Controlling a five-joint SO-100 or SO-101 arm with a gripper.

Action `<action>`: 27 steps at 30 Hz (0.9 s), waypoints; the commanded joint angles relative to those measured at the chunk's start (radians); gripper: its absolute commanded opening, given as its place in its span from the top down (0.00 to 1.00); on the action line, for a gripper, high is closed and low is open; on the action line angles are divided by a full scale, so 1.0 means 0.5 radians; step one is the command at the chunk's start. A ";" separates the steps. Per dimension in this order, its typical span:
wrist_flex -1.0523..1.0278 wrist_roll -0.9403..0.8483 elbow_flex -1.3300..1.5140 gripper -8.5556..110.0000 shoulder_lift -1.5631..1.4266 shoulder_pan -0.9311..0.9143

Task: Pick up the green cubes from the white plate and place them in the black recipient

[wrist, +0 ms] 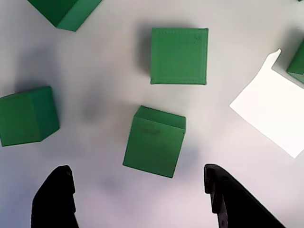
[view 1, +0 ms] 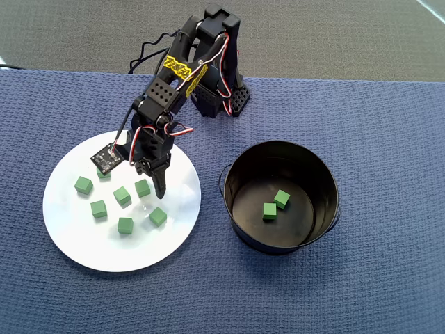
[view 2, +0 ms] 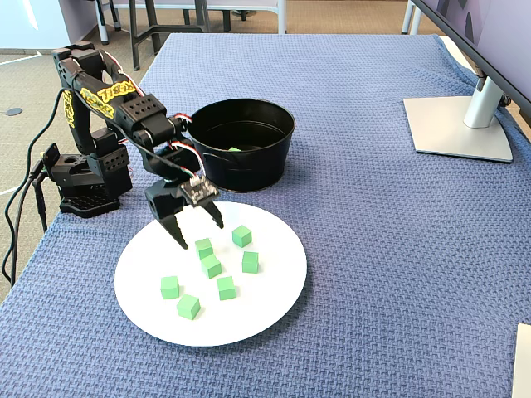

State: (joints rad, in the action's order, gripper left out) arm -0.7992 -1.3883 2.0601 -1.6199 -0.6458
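Gripper [wrist: 140,190], jaws spread wide and empty, poised low over the plate [view 2: 265,307] with its two black fingertips [wrist: 54,197] flanking, at some remove, a single cube [wrist: 154,141] that lies just ahead of them in the wrist view; neither tip touches it. In the fixed view the gripper [view 2: 199,232] hangs over the plate's near-arm side, directly above the cluster of cubes [view 2: 211,265]. Seen from overhead, the gripper [view 1: 161,184] points down between the cubes [view 1: 122,195], and seven are on the white surface: six in plain sight and one partly hidden under the wrist camera board [view 1: 106,158]. All are loose, two near the middle almost touching, none stacked. To the right in the overhead view, apart from the plate [view 1: 83,243], stands the pot [view 1: 240,236], upright, with two cubes [view 1: 275,205] resting on its dark floor, touching or nearly so. Progress, judged from this arrangement: two of nine delivered, seven outstanding. The step in hand appears to be the descent and alignment on the next cube, with closure, lift and carry to the pot not yet begun. Arm base [view 2: 83,178] sits on the blue mat [view 2: 373,249] beyond the plate.
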 commanded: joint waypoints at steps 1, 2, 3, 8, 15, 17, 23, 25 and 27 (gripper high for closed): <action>0.089 0.117 -0.095 0.69 0.034 -0.012; 0.110 0.166 -0.110 0.69 0.055 -0.006; 0.114 0.209 -0.129 0.69 0.077 -0.003; 0.156 0.313 -0.135 0.72 0.098 0.009; 0.196 0.411 -0.141 0.88 0.101 0.009; 0.227 0.451 -0.138 0.93 0.092 0.012; 0.209 0.712 -0.156 0.93 0.003 0.043; 0.095 0.914 -0.218 0.93 -0.089 0.061; -0.043 1.175 -0.282 0.93 -0.236 0.080</action>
State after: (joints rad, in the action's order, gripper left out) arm -0.7470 -0.9787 2.0141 -1.5999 -0.6274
